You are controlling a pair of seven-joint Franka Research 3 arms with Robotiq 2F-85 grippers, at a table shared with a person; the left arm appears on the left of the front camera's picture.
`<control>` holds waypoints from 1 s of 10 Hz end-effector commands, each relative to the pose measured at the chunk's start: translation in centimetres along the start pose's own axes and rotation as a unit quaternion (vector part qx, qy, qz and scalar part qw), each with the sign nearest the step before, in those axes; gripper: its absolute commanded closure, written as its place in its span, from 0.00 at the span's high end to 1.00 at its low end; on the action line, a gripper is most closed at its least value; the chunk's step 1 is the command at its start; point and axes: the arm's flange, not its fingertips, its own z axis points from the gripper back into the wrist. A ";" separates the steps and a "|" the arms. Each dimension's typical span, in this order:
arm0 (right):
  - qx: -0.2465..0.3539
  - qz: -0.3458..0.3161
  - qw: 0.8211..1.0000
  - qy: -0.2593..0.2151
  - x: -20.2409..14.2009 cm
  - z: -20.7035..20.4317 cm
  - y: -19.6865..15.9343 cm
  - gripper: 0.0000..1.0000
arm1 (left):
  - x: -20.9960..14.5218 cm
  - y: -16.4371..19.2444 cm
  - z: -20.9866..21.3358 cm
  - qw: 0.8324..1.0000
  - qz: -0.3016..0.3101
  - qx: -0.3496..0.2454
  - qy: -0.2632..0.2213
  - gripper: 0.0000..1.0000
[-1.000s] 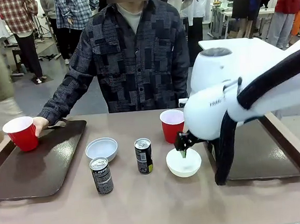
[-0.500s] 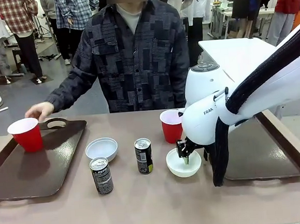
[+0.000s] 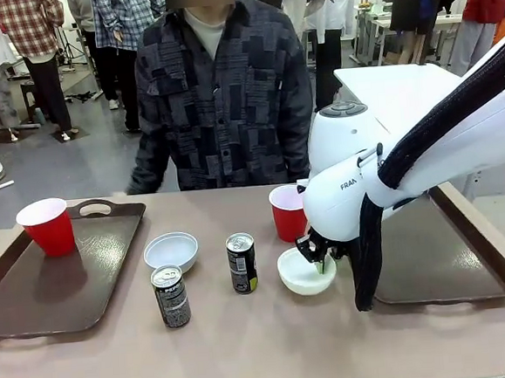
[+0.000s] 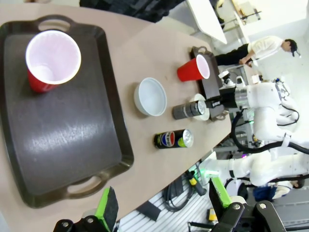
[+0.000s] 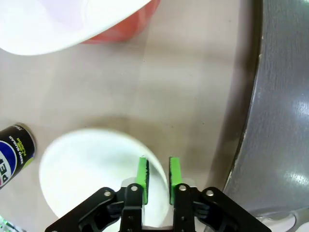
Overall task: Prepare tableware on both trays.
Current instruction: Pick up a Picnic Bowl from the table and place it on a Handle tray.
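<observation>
Right jaws have pinched the round white bowl (image 3: 294, 275).

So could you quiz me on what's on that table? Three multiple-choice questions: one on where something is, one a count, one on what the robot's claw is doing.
1. Where does the red cup on the robot's left side stand?
A. on the left tray
B. inside a bowl
C. on top of a can

2. How many drink cans stand on the table?
A. one
B. two
C. four

3. What is the right gripper doing?
A. hanging wide open above a can
B. closed on the rim of a white bowl
C. holding a red cup

Answers:
1 A: the cup sits in the tray's far corner.
2 B: two stand upright near the table's middle.
3 B: its green pads pinch the bowl's rim from either side.
</observation>
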 end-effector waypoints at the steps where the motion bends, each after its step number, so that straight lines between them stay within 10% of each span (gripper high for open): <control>1: 0.012 0.003 1.000 0.004 0.0 0.2 -0.3 0.00 | 0.0 -0.1 0.1 1.000 0.004 -0.007 -0.004 1.00; 10: 0.001 0.038 0.999 -0.012 -0.9 6.8 -0.7 0.00 | 0.0 -0.1 0.1 1.000 0.004 -0.007 -0.004 1.00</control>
